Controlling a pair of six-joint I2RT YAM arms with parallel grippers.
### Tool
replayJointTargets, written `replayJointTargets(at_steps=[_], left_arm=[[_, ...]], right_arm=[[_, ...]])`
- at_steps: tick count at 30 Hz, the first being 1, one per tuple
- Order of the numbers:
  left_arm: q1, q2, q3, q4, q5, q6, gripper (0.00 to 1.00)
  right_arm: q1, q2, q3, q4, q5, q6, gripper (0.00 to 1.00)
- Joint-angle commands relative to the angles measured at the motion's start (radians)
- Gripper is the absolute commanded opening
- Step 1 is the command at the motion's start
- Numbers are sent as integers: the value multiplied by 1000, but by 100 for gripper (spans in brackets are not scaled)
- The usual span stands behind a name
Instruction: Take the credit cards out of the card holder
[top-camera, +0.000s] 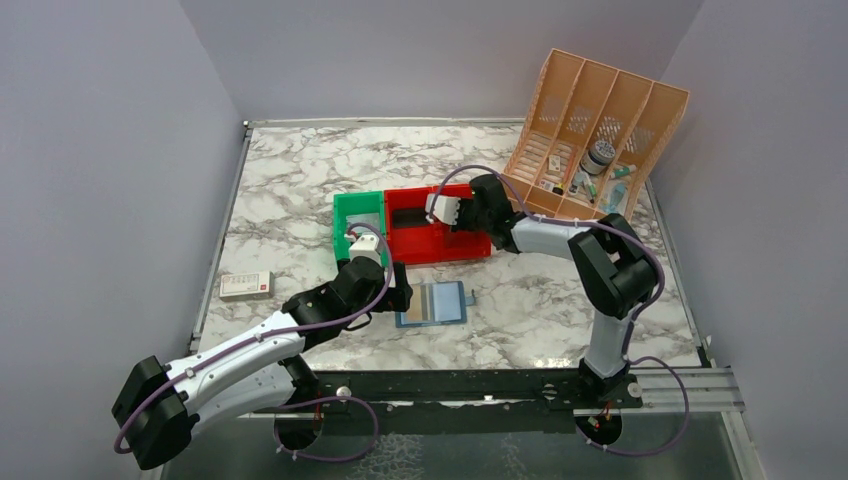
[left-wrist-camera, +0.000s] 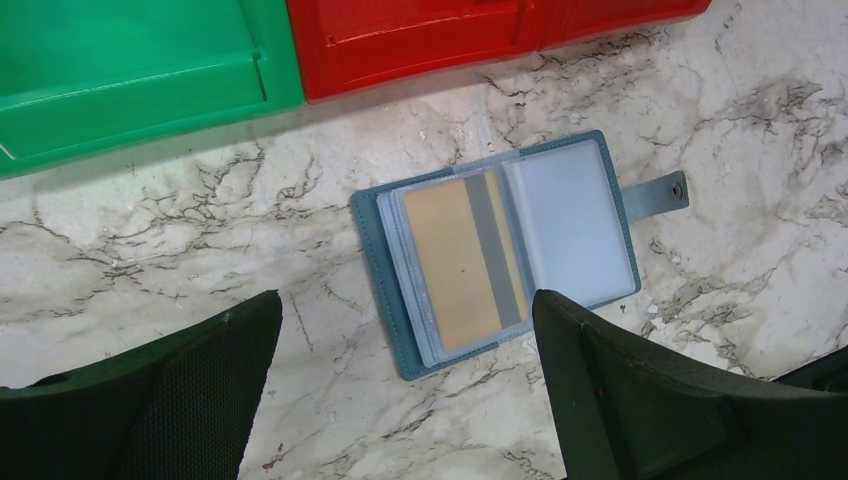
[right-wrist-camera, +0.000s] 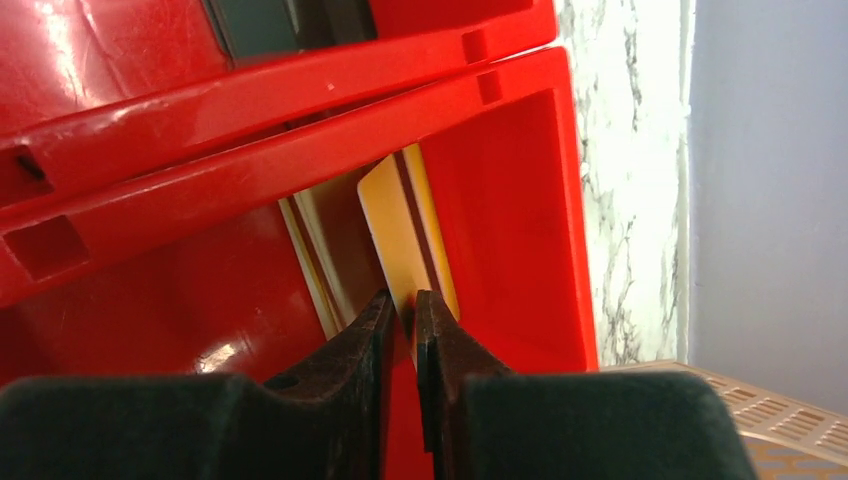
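The blue card holder (top-camera: 432, 303) (left-wrist-camera: 500, 250) lies open on the marble, its snap tab to the right. A tan-gold credit card (left-wrist-camera: 455, 265) with a grey stripe sits in its left sleeve; the right sleeve looks pale and blank. My left gripper (top-camera: 400, 285) (left-wrist-camera: 407, 300) hovers wide open just before the holder's near edge, touching nothing. My right gripper (top-camera: 440, 210) (right-wrist-camera: 403, 305) reaches into the red bin (top-camera: 430, 245) (right-wrist-camera: 500, 200). Another gold credit card (right-wrist-camera: 395, 230) stands on edge against the bin wall between its fingertips, which are a narrow slit apart.
A green bin (top-camera: 345, 215) (left-wrist-camera: 120, 70) adjoins the red one on its left. A white-and-red flat box (top-camera: 245, 285) lies at the table's left. An orange slotted organiser (top-camera: 600, 130) holding small items stands at the back right.
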Motion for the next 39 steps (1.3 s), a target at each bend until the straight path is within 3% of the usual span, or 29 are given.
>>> replayJointTargets(at_steps=[1, 17, 21, 27, 36, 39], left_arm=[[7, -4, -14, -6, 2, 13, 99], [10, -9, -18, -8, 7, 13, 99], [10, -7, -18, -4, 11, 13, 99], [13, -2, -16, 3, 22, 12, 99], [14, -17, -16, 3, 13, 5, 99], [13, -30, -18, 1, 9, 2, 99]], right_arm=[[7, 33, 25, -49, -7, -22, 18], [7, 13, 16, -49, -5, 20, 24], [7, -10, 8, -40, -17, 41, 30], [7, -95, -26, 26, -24, 109, 32], [7, -370, -247, 348, -64, 478, 36], [7, -487, -411, 544, -83, 689, 47]])
